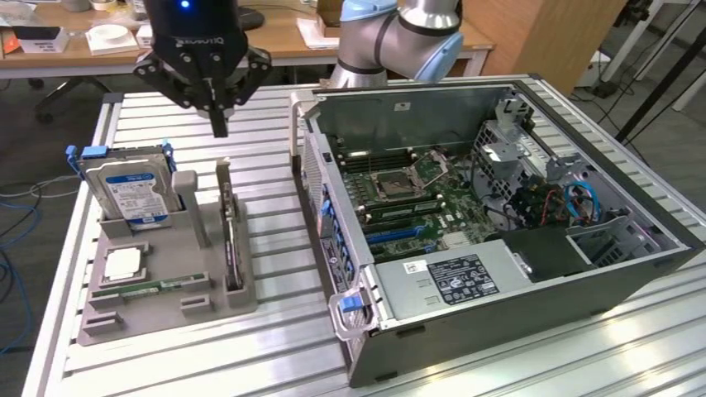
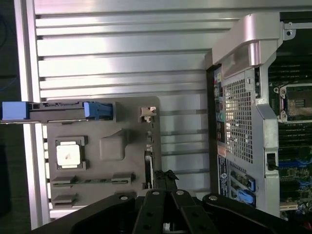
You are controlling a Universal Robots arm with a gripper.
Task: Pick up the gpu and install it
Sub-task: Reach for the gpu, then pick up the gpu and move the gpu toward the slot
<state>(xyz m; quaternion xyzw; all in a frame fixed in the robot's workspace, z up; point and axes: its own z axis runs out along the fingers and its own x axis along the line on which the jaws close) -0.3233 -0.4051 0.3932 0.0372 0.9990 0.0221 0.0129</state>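
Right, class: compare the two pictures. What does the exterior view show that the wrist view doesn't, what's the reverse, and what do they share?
Exterior view adds: the arm's grey-blue joints, the power supply, blue cables inside the case, and the blue-white label on the hard drive.
Wrist view adds: the case's perforated rear panel seen square on.
Both: the shut, empty gripper above the grey holder, the gpu standing on edge in it, the processor and the motherboard socket.
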